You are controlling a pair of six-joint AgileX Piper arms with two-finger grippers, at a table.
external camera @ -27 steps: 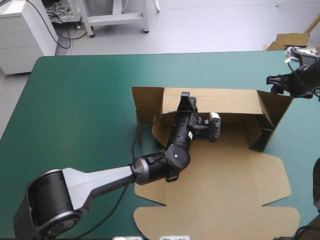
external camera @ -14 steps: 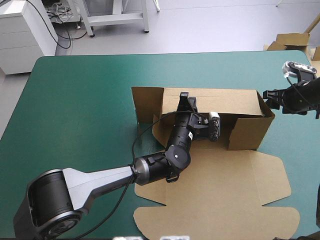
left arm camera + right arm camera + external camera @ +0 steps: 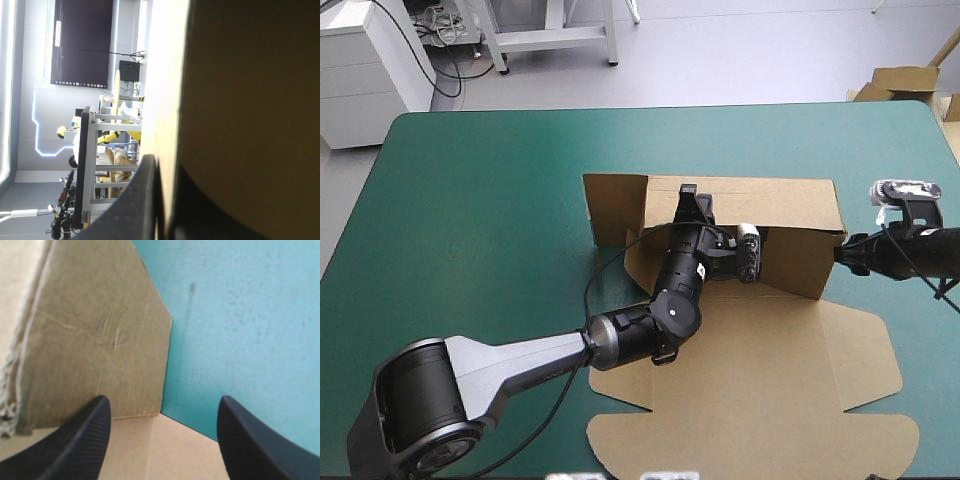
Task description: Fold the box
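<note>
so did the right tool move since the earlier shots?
Yes. The right tool has moved away from the far edge of the table, in toward the right end of the box.

Brown box (image 3: 750, 380), teal-green cover (image 3: 490, 200).

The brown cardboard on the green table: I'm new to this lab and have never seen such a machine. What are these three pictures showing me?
This is a robot with two arms, each ending in two black fingers. The overhead picture looks down on a table with a teal-green cover. On it lies a cut sheet of brown board, the box, half folded: its far wall and both end walls stand up, and the rest lies flat. The other two pictures come from cameras on the wrists. The left gripper pinches the far wall, and its camera sees that board close up between the fingers. The right gripper sits at the right end wall with its fingers apart, holding nothing.
</note>
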